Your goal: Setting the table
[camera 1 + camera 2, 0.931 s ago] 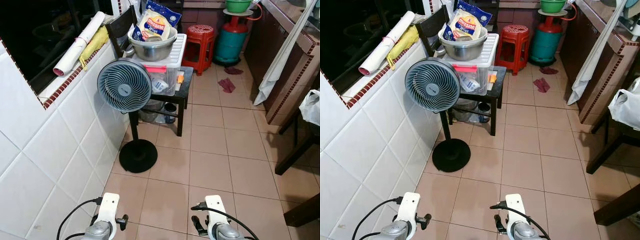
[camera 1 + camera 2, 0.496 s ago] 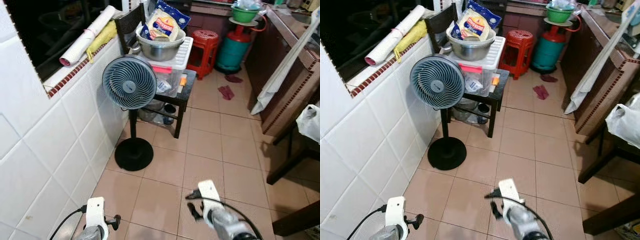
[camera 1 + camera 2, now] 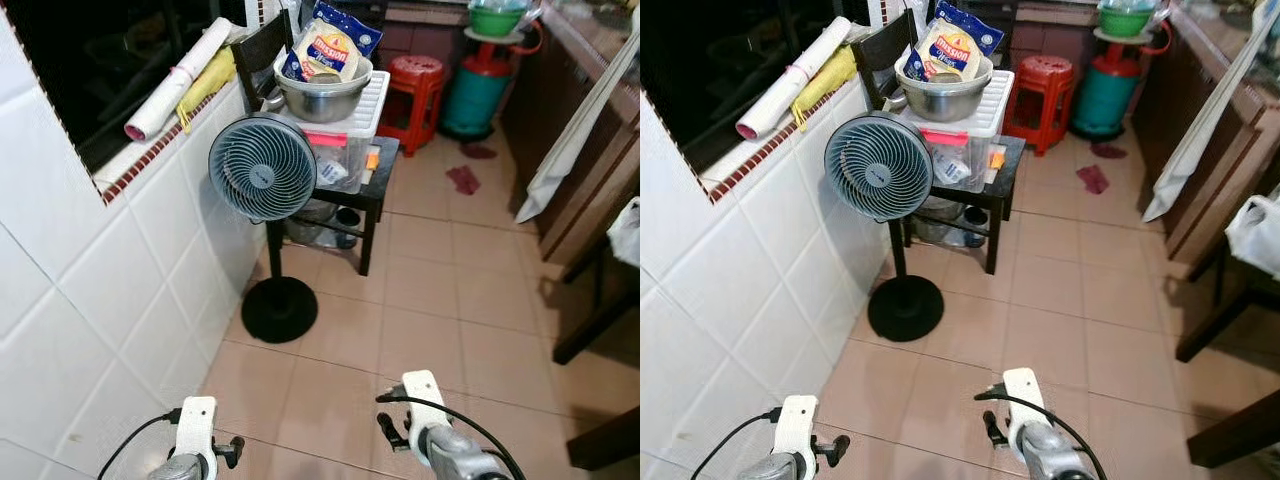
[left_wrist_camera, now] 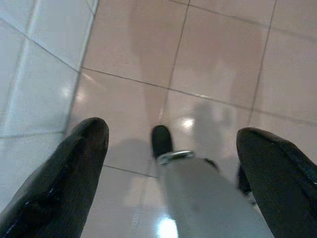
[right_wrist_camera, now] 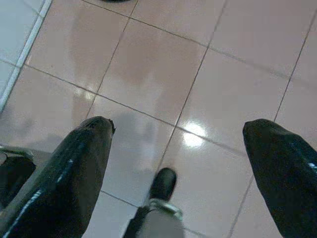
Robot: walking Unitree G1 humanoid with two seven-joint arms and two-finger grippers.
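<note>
A: Anything for the table?

B: Steel bowl [image 3: 322, 92] with a snack bag [image 3: 328, 48] in it, on the plastic box [image 3: 345, 140] atop the small dark surface [image 3: 383, 170] by the fan [image 3: 263, 168]. Well ahead, slightly toward my left.

A: Tools?

B: Left tool [image 4: 171, 173] and right tool [image 5: 181, 168] both spread wide, holding nothing, high over the floor [image 3: 440, 300]. Left arm's likely nearer; I'd judge walking comes first.

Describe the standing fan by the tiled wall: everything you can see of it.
The fan has a round grey-blue head with a spiral grille and a small hub at its centre, on a thin black pole rising from a round black base on the tiled floor. It stands upright, facing the robot, beside the white tiled wall and in front of a black side table. Whether it is running cannot be told.
</note>
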